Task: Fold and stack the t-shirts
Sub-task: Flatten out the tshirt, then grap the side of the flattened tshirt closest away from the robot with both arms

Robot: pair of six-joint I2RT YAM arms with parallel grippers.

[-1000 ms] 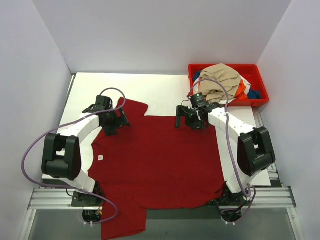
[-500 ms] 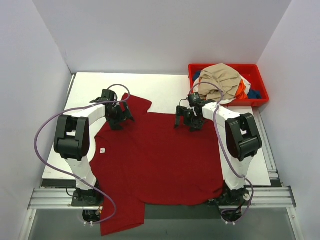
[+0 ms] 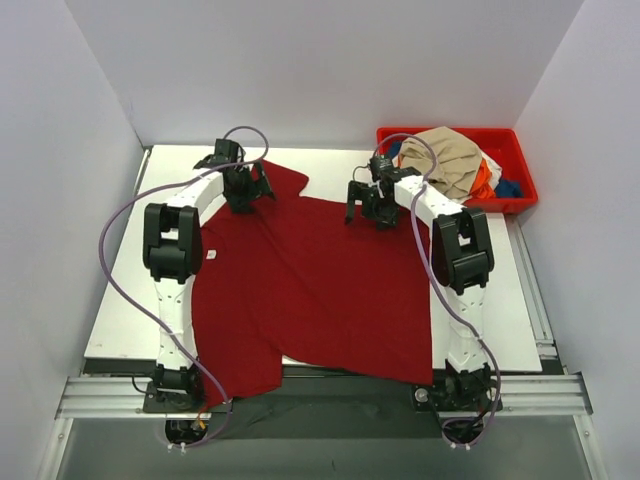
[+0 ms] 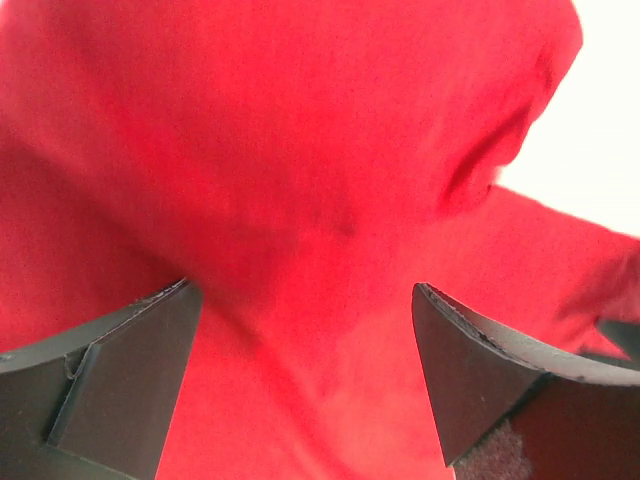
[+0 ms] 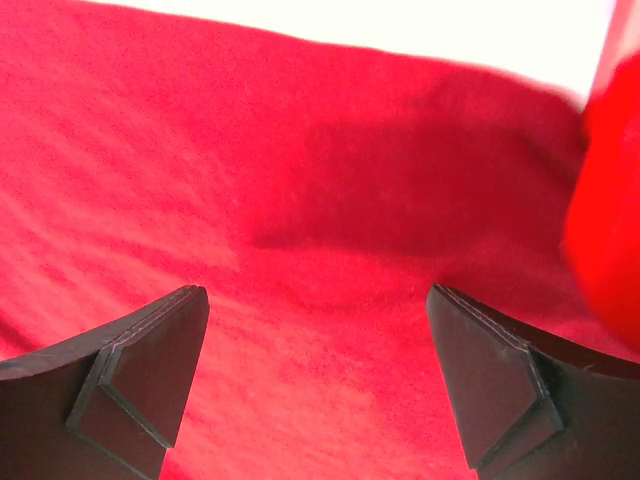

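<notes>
A: Quick, where's the red tee?
B: The dark red t-shirt (image 3: 320,290) is spread flat across the middle of the table (image 3: 330,165). Neck w/ white label (image 3: 211,255) is at 9 o'clock, hem toward 3. One sleeve lies up at 11. The other, at 7, drapes over the near table edge.

A: L side?
B: The left gripper (image 3: 250,188) is at 11 o'clock, over the far sleeve. Its fingers (image 4: 120,370) are spread wide. Wrist cam shows a rumpled hump of red cloth in the gap. Can't tell if the tips touch the cloth. Nothing pinched.

A: R side?
B: The right gripper (image 3: 366,208) is at approx 12–1 o'clock, over the shirt's far edge. Jaws are wide apart there too, gripping nothing. Red cloth fills its wrist view, w/ a strip of white table past it at 12.

A: Other tees?
B: Heaped in the red bin (image 3: 522,195) at 2 o'clock, off the table's far right corner. The tan tee (image 3: 450,160) is on top. Bits of orange (image 3: 484,180), white (image 3: 492,165) & blue (image 3: 508,188) cloth poke out on its 3 o'clock side. The bin is near the right gripper, not touching.
</notes>
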